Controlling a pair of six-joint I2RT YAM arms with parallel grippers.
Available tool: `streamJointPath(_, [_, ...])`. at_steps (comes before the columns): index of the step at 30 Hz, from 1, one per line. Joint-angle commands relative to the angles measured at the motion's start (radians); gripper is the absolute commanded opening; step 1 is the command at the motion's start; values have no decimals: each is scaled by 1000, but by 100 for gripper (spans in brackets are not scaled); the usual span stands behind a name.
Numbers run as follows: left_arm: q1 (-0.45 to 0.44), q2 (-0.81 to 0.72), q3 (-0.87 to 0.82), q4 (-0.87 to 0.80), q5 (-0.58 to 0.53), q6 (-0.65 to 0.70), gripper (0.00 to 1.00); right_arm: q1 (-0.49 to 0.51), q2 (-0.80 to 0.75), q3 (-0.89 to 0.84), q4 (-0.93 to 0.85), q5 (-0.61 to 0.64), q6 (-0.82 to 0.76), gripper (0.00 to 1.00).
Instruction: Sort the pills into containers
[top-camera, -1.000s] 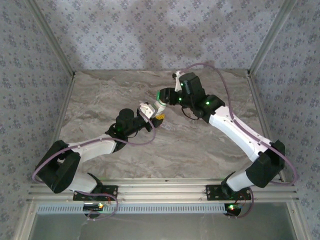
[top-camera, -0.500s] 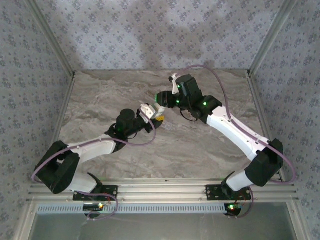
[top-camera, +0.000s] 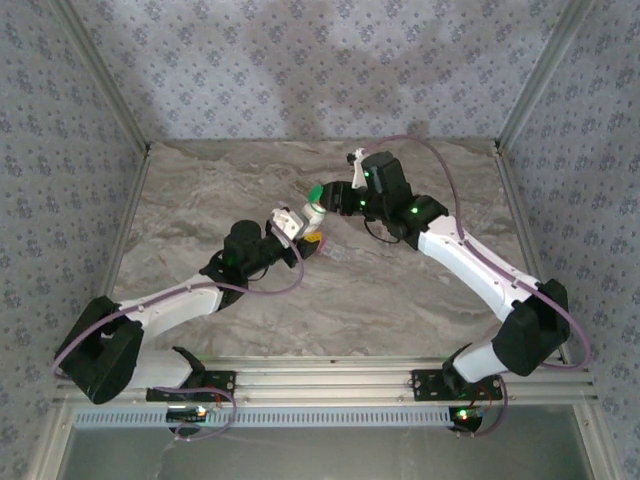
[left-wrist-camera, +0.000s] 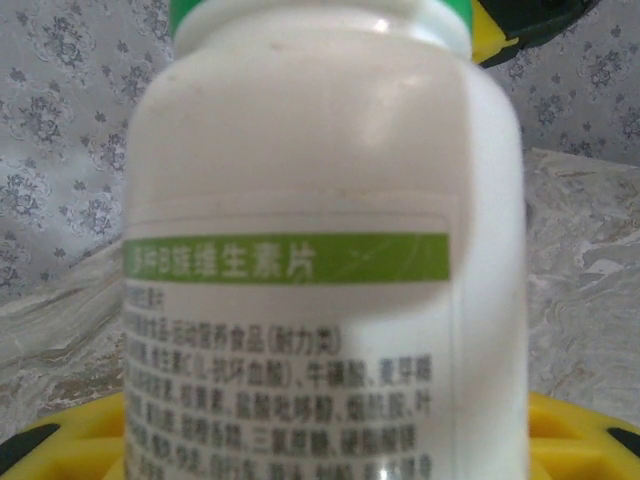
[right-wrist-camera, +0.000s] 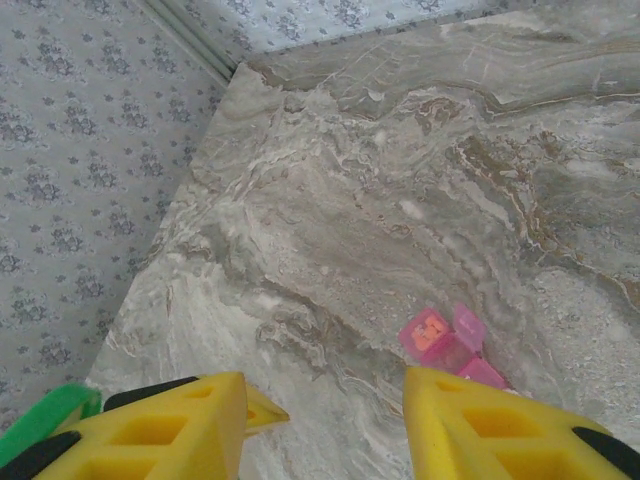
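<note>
Robot test booth: wallpapered walls (top-camera: 300, 60), marble tabletop (top-camera: 400, 300), aluminium frame (top-camera: 330, 372).

Left arm (top-camera: 175, 298) and right arm (top-camera: 468, 258): white shells, black joints, small green lights (top-camera: 411, 209), looping purple cables (top-camera: 415, 139), blocky yellow fingers (right-wrist-camera: 170, 425).

Open tabletop (right-wrist-camera: 330, 190) around pill box (right-wrist-camera: 443, 342)

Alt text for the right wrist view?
Right gripper open above a grey marbled table, bare tabletop between its yellow fingers. A small pink pill box, one lid open, lies just beyond them.
</note>
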Motion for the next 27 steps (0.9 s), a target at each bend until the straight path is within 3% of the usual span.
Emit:
streamJointPath(1, [15, -39, 30, 117, -7, -15, 0, -6, -3, -31, -74, -7, -5, 47])
streamJointPath(11, [34, -1, 23, -105, -94, -42, 0, -77, -22, -24, -86, 17, -73, 51])
streamJointPath(20, [55, 44, 95, -391, -137, -106, 0, -128, -82, -228, 1, 68, -138, 52])
streamJointPath(27, [55, 121, 117, -478, -160, -86, 0, -157, -77, -311, 77, 50, -156, 52])
